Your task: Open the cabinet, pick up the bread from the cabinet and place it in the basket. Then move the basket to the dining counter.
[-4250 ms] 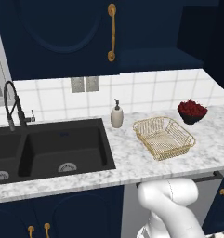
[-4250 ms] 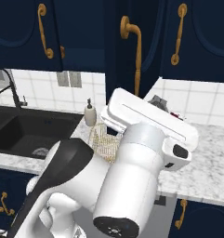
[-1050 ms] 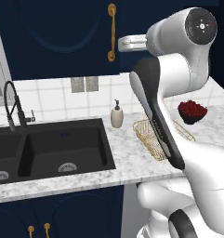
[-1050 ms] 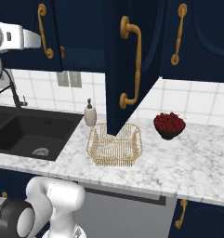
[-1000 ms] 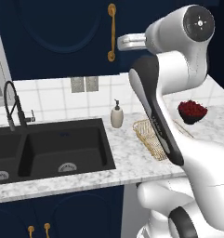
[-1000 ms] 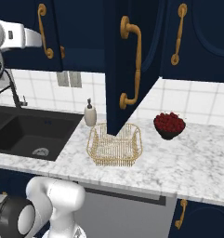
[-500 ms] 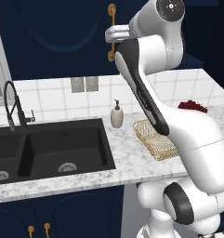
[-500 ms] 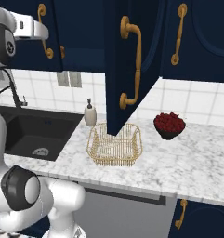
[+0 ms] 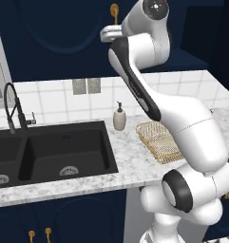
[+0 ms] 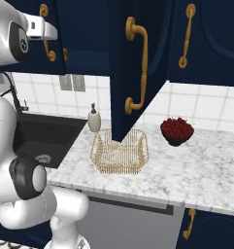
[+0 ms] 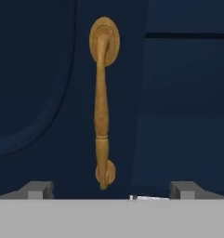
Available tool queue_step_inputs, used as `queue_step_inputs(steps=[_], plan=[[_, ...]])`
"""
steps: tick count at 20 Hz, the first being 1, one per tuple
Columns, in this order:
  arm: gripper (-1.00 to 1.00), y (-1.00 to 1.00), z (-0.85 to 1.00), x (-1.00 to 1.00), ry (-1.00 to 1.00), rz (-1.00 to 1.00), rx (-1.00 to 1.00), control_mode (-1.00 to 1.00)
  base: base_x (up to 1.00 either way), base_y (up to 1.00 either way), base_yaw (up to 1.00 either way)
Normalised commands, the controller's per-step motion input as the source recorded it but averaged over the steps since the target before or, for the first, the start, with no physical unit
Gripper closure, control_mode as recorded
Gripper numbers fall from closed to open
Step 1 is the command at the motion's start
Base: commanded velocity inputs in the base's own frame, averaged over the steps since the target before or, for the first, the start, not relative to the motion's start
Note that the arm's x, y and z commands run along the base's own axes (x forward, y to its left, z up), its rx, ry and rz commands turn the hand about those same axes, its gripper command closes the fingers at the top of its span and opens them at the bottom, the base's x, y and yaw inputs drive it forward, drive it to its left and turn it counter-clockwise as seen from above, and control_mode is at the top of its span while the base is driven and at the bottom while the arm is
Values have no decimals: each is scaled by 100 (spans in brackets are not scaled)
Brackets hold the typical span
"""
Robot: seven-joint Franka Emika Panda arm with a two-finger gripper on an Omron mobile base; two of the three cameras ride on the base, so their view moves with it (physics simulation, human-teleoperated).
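1. One cabinet (image 10: 138,63) door stands swung out over the basket (image 10: 119,151); its lower edge hangs well above the rim.
2. Basket: on the worktop (image 10: 196,170), between soap bottle (image 10: 93,118) and red bowl (image 10: 176,131), clear worktop at its front.
3. Claw (image 11: 111,191): open wide, fingertips either side of a brass handle (image 11: 102,102), not touching.
4. Hand view: a dark gap right of that door's edge.

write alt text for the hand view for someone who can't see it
A long curved brass handle runs vertically down a closed navy-blue cabinet door, seen close up and straight ahead. The hand's two grey fingertips rise at the bottom edge, spread wide on either side of the handle's lower end and not touching it. To the right is the cabinet's dark blue interior.
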Motion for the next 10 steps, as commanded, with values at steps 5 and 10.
queue_step_inputs(steps=[5, 10], plan=[[-100, 13, -11, 60, 0, 0, 0, -100, 0, 0, 0], [-100, 7, -8, 56, 0, 0, 0, -100, 0, 0, 0]])
